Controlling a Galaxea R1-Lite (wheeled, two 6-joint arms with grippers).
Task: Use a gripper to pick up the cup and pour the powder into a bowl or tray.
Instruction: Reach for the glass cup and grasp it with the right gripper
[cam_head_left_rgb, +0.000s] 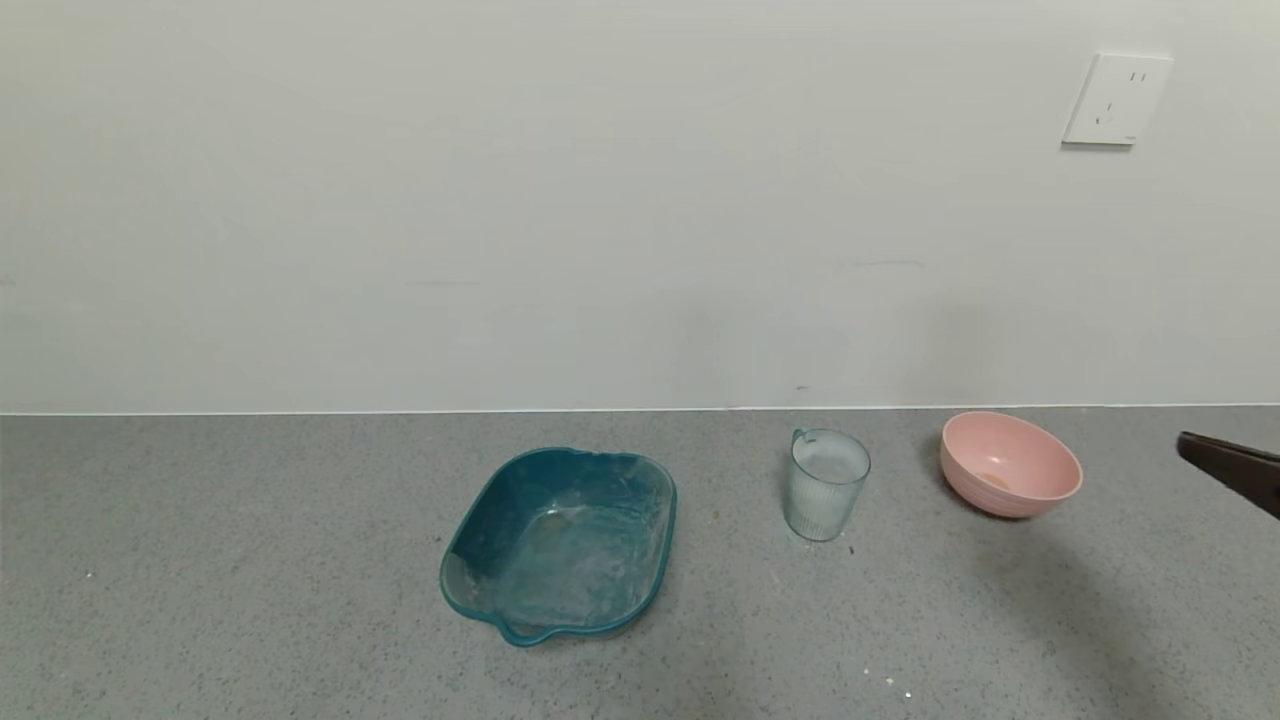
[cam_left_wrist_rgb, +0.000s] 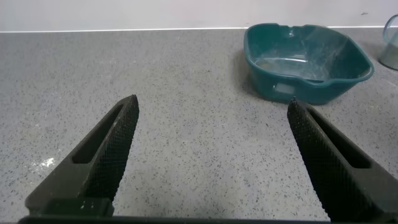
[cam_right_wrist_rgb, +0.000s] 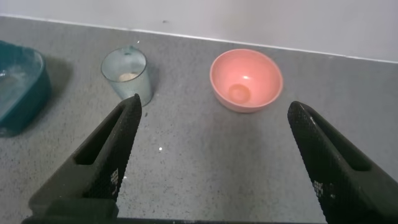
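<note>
The ribbed pale blue-green cup (cam_head_left_rgb: 826, 484) stands upright on the grey counter between the teal tray and the pink bowl (cam_head_left_rgb: 1010, 464). It also shows in the right wrist view (cam_right_wrist_rgb: 127, 74), with a little pale powder (cam_right_wrist_rgb: 129, 76) at its bottom. The pink bowl (cam_right_wrist_rgb: 246, 79) sits upright just right of the cup. My right gripper (cam_right_wrist_rgb: 212, 111) is open and empty, above the counter in front of the cup and bowl; one finger (cam_head_left_rgb: 1232, 468) shows at the head view's right edge. My left gripper (cam_left_wrist_rgb: 212, 111) is open and empty, low over the counter left of the tray.
A teal squarish tray (cam_head_left_rgb: 562, 541) dusted with powder lies left of the cup; it also shows in the left wrist view (cam_left_wrist_rgb: 306, 60). A white wall with a socket (cam_head_left_rgb: 1115, 99) closes off the counter's back. Small specks lie on the counter near the front.
</note>
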